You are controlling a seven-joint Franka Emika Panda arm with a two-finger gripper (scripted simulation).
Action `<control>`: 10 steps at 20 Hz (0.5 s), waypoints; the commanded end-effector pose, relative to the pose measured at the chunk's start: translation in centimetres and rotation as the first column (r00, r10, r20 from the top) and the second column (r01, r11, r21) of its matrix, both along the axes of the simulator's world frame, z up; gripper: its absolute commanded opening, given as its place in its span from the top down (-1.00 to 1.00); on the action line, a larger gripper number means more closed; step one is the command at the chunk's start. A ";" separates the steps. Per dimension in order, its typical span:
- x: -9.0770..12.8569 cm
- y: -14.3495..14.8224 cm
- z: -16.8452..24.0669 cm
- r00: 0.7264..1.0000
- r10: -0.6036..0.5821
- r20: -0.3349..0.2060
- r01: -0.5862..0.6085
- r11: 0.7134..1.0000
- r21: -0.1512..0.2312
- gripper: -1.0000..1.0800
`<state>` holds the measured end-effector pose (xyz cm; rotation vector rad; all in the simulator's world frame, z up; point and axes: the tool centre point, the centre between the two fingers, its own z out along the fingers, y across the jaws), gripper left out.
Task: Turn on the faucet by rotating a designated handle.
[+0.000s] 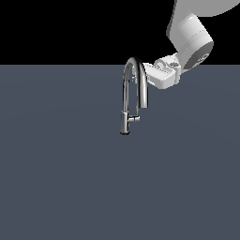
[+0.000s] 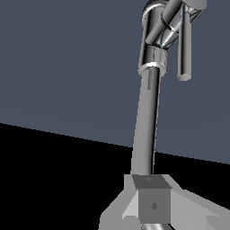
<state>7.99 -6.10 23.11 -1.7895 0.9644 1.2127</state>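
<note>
The chrome faucet [image 1: 125, 101] stands mid-floor, its arched spout curving toward the exterior view's right. The handle [image 1: 134, 118], a short rod, sticks out of the base toward that same side. My gripper [image 1: 151, 71] is up at the top of the arch, just behind the spout and well above the handle. In the wrist view the faucet [image 2: 146, 126] runs as a long pipe away from my gripper [image 2: 150, 197]. The fingers look pressed together as one block with no gap. What I take for the handle [image 2: 184, 58] shows far beyond them, untouched.
A flat blue-grey floor [image 1: 61, 178] spreads around the faucet with a black background behind it. The white arm [image 1: 190, 40] comes down from the upper part of the exterior view's right.
</note>
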 end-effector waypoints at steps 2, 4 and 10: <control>0.8 -0.2 -2.2 0.997 -0.045 -0.057 0.048 0.998 0.046 1.00; 1.1 -0.3 -3.5 0.994 -0.070 -0.089 0.076 0.995 0.070 1.00; 1.9 -0.4 -6.8 0.977 -0.128 -0.174 0.150 0.981 0.125 1.00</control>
